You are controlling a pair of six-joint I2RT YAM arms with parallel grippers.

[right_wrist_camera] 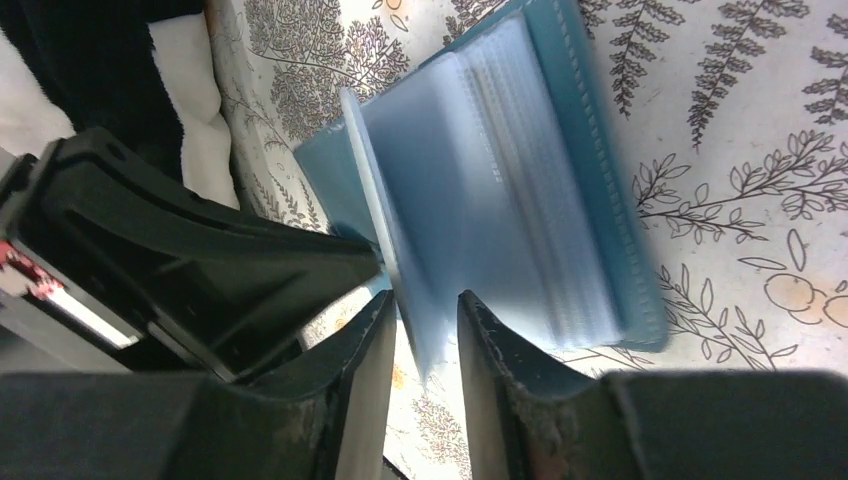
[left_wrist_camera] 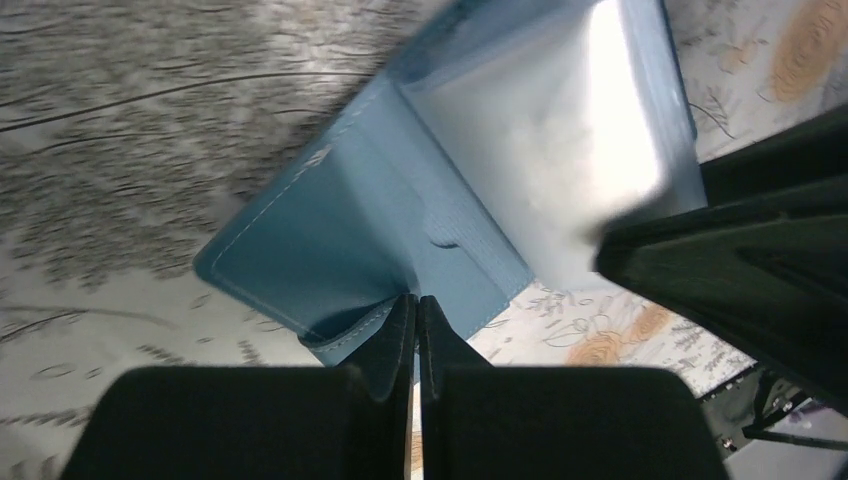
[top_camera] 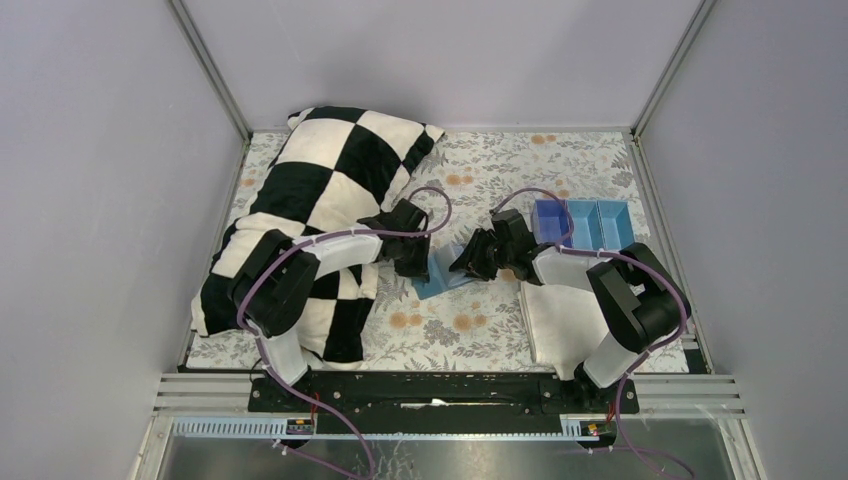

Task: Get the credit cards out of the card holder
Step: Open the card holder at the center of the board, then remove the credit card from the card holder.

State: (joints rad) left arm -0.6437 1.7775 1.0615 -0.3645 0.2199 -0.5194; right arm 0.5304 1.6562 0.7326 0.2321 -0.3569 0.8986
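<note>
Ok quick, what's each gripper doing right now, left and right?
Left gripper: shut, pinching the blue card holder by its cover edge.
Right gripper: open, fingers either side of a clear sleeve, not pinching it.

Top view is evenly lit and sharp: soft diffuse light, barely any shadows, nothing blown out. The left wrist cam is rougher. The tablecloth [left_wrist_camera: 120, 100] from 9 to 12 o'clock is smeared with motion blur, and there's a big white glare patch on the card holder [left_wrist_camera: 330, 230] around 1 o'clock. On the right wrist cam, the plastic pages [right_wrist_camera: 480, 180] at centre are blurry, while the leaf print [right_wrist_camera: 760, 90] at 3 o'clock is crisp.
</note>
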